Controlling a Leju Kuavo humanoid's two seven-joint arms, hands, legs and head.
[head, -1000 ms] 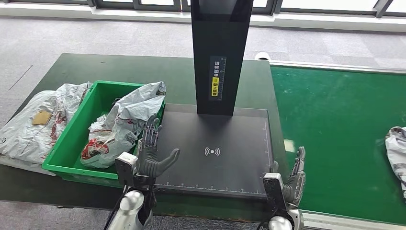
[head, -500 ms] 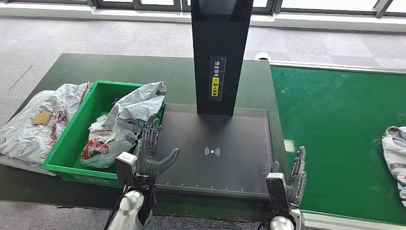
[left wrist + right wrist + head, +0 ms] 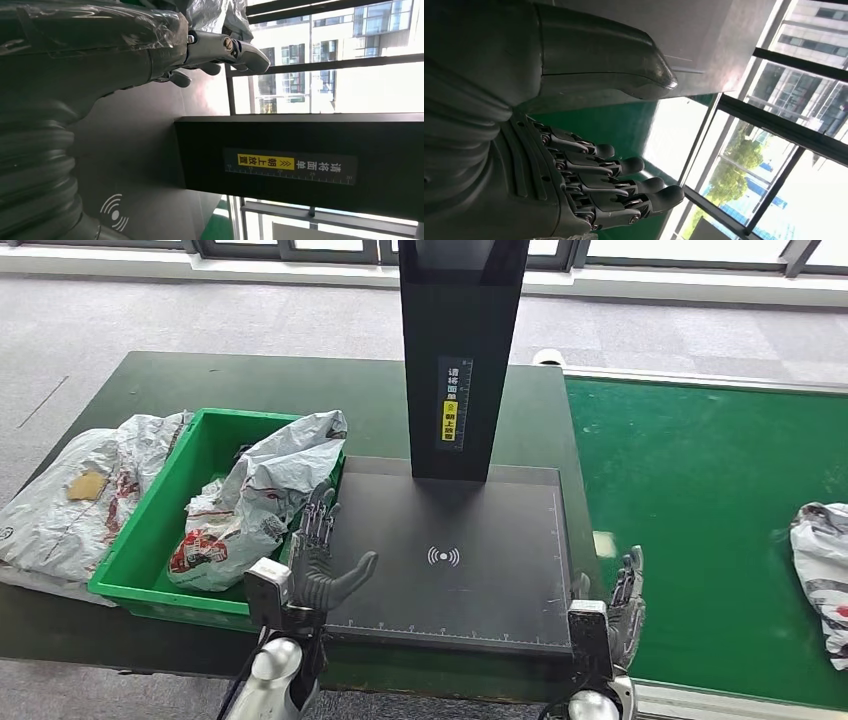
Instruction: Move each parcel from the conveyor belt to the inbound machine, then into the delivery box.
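A crumpled grey parcel (image 3: 822, 577) lies on the green conveyor belt (image 3: 700, 500) at the far right edge. The black inbound machine has a flat scan plate (image 3: 450, 555) and a tall black post (image 3: 455, 360). A green delivery box (image 3: 165, 525) to its left holds a grey parcel (image 3: 262, 495) with red print. My left hand (image 3: 318, 555) is open at the plate's left edge beside the box, fingers spread and holding nothing (image 3: 220, 50). My right hand (image 3: 622, 605) is open at the plate's near right corner, by the belt's edge (image 3: 599, 195).
Another grey parcel (image 3: 75, 495) with a brown label lies on the dark green table (image 3: 250, 385) left of the box. Grey carpet and a window wall lie beyond the table.
The parcel on the belt has slid left, further into view. My right hand has shifted slightly right; my left hand has also moved slightly.
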